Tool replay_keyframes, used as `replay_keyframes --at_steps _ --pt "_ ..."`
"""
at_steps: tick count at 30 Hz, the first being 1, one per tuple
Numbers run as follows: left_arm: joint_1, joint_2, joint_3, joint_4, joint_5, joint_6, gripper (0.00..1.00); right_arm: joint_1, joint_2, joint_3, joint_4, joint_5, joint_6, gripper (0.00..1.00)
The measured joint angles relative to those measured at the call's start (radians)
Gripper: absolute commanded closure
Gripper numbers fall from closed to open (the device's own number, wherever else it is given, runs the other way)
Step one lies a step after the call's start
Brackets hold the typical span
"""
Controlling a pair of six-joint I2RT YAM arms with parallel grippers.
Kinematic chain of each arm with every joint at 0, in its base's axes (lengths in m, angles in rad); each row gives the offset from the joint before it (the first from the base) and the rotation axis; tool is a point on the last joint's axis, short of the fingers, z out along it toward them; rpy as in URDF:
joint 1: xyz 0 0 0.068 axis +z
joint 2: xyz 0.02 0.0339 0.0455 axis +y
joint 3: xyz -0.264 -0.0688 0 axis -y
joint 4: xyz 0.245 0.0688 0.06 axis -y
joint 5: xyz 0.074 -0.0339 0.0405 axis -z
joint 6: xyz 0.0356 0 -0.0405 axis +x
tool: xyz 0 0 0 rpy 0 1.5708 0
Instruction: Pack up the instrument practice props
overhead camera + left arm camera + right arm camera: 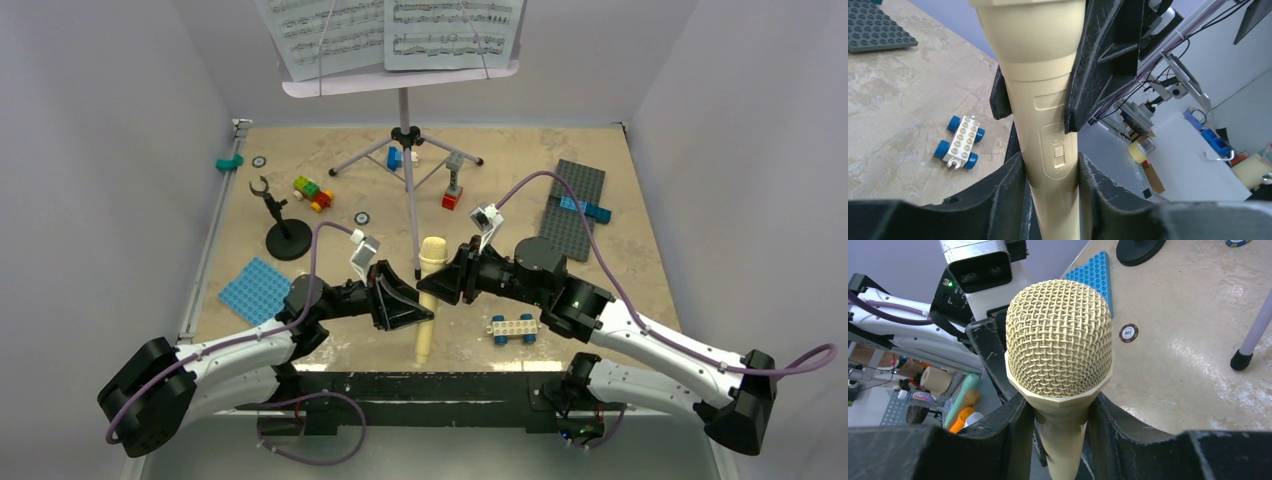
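On microphone (1043, 75): ON, OFF

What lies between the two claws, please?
The cream-yellow microphone, gripped by both the left claw and the right claw; the top view shows it.

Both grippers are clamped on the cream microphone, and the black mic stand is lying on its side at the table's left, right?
Not quite. The black mic stand stands upright on its round base, as the top view shows. The left gripper and right gripper are both clamped on the cream microphone.
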Motion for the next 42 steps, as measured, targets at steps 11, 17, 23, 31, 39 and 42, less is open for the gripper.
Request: replay_keyframes --at_steps 11,17,23,31,39,42 --pt "-0.001 -0.106 -0.009 -0.144 -0.092 0.046 1.0 -0.01 -0.031 0.01 -0.06 0.001 -0.026 0.27" --pt "-0.001 -0.394 -0.019 -0.569 -0.466 0.079 1.0 -0.013 -0.168 -0.003 -0.171 0.106 -0.078 0.26" --pt "0.013 -0.466 0.074 -1.111 -0.907 -0.018 1.0 -0.015 -0.238 -0.079 -0.214 0.153 -0.1 0.26" --pt "0.194 -0.332 0.218 -1.537 -1.104 -0.223 1.0 -0.015 -0.249 -0.115 -0.282 0.185 -0.136 0.26" --pt "0.29 -0.344 0.241 -1.676 -1.195 -0.34 1.0 -0.015 -0.309 -0.121 -0.301 0.213 -0.156 0.26" --pt "0.378 -0.315 0.247 -1.684 -1.194 -0.348 1.0 -0.015 -0.32 -0.121 -0.308 0.218 -0.164 0.25"
